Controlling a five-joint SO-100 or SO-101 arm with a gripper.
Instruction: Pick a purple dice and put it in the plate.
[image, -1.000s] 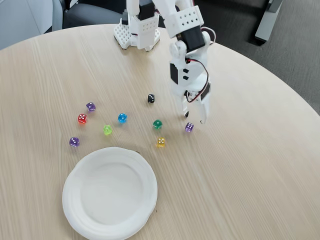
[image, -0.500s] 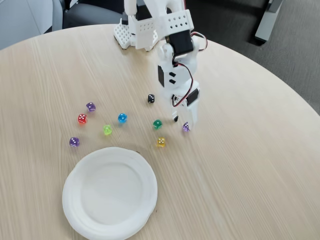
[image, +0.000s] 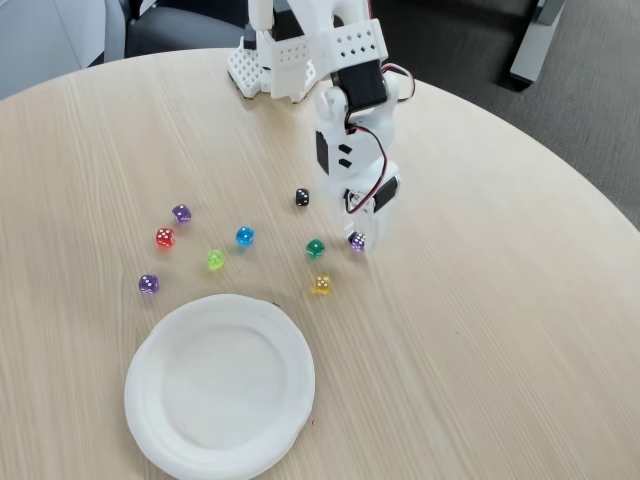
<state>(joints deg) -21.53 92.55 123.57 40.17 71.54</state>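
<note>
Round wooden table (image: 500, 330) underneath; white plate (image: 220, 385) well down-left of the gripper (image: 358, 236), near the table edge. Gripper down at the table, closed around the purple dice (image: 356, 241) right at its tips. Likely risks: tiny cube slipping out on the lift, or nudging the green die (image: 315, 248) just left.

The hand (image: 358, 236) points down at the surface (image: 480, 300), closed on a purple die (image: 356, 240) just right of a green die (image: 315, 248). A yellow die (image: 321, 285) lies below. The white plate (image: 220, 385) sits near the lower left, well apart.
</note>
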